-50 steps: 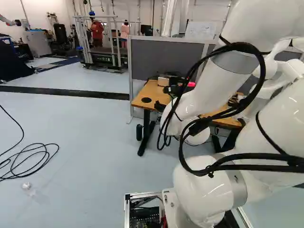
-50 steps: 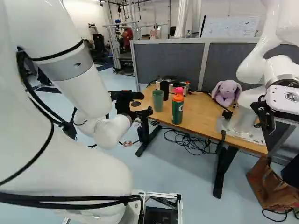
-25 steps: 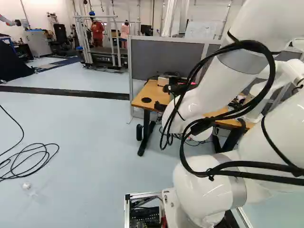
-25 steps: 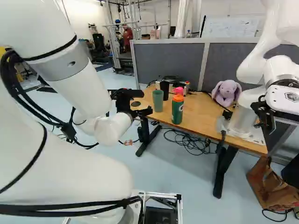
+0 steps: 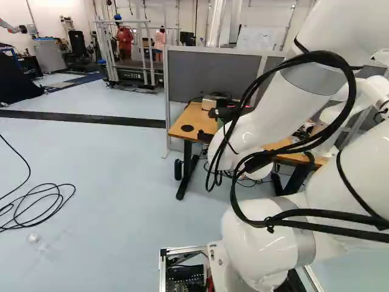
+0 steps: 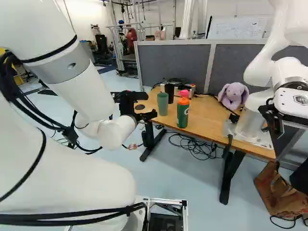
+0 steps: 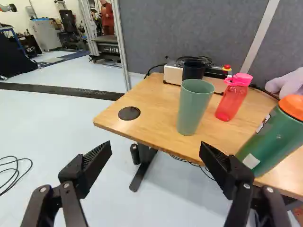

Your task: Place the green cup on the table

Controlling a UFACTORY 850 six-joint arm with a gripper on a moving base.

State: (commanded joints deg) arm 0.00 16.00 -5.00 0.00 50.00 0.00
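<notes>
- Have the end effector [image 6: 147,106] wide open, with nothing held between its two fingers.
- Find the green cup [image 7: 195,111] upright on the desk [image 7: 156,106], ahead of the fingers and untouched by them.
- See a black cup [image 7: 193,71] just behind the green one, partly hidden by it.
- Can make out a white box [image 7: 173,74] farther back, with black cable on top.
- Spot a red bottle [image 7: 231,103] with a pink lid beside the green cup, on the side away from the round black disc [image 7: 129,113] in the desktop.
- Notice a green bottle [image 7: 272,142] with an orange lid near the desk's front edge, on that same side.
- Meet a purple plush rabbit [image 6: 233,95] farther along the desk, beside another robot [image 6: 262,62] mounted there.
- Can see a grey partition [image 6: 173,62] behind the desk and a brown bag [image 6: 279,192] on the floor at the right of the right base view.
</notes>
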